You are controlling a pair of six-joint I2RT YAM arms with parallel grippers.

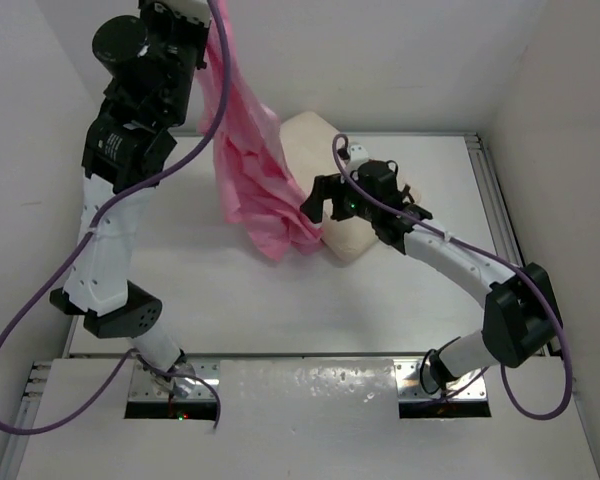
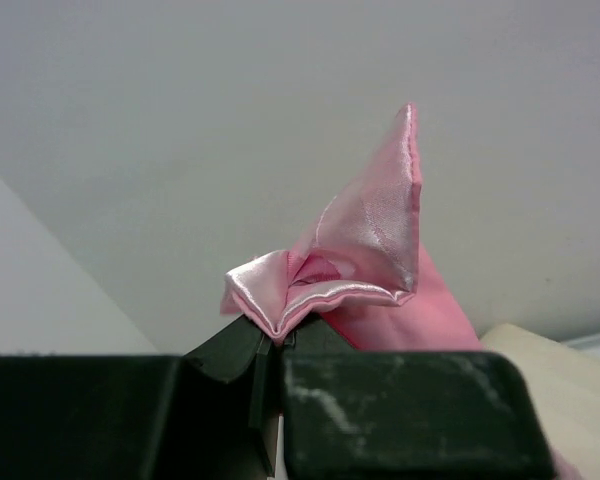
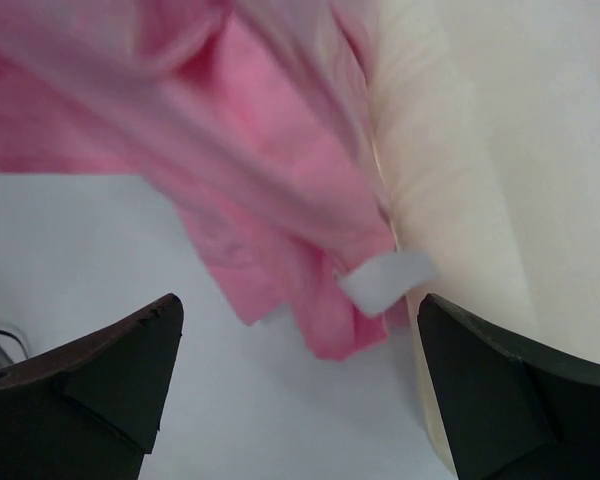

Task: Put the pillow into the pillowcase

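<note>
White-walled bay, white counter [image 1: 230, 290], both arm bases bolted at the near edge.

Right arm reaches in across the counter from the near right. Right hand [image 1: 318, 205] is spread wide, nothing between the fingers. In its wrist view the right hand [image 3: 298, 305] hovers low over the counter, the two dark fingers [image 3: 120, 370] straddling the bottom corner of the pillowcase [image 3: 270, 190] and the edge of the pillow [image 3: 480, 150]. A small white tag [image 3: 385, 280] sits right where pink meets cream; can't tell which of the two it's sewn to.

Pillow [image 1: 355, 240] lies on the counter, centre-right, running toward the back wall, mostly under the right wrist. Its left side is overlapped by pink fabric.

Pillowcase [image 1: 250, 170] hangs bunched and near vertical, well above the counter for most of its length, with the lowest folds draped against the pillow's left edge.

Left arm is raised high at the far left. Left hand [image 1: 185, 12] is at the top of the frame, clamped on the top of the pillowcase. Wrist view confirms: left hand [image 2: 270, 345] pinches a folded satin hem of the pillowcase [image 2: 370, 230], with a peak of cloth standing up above the fingertips.
</note>
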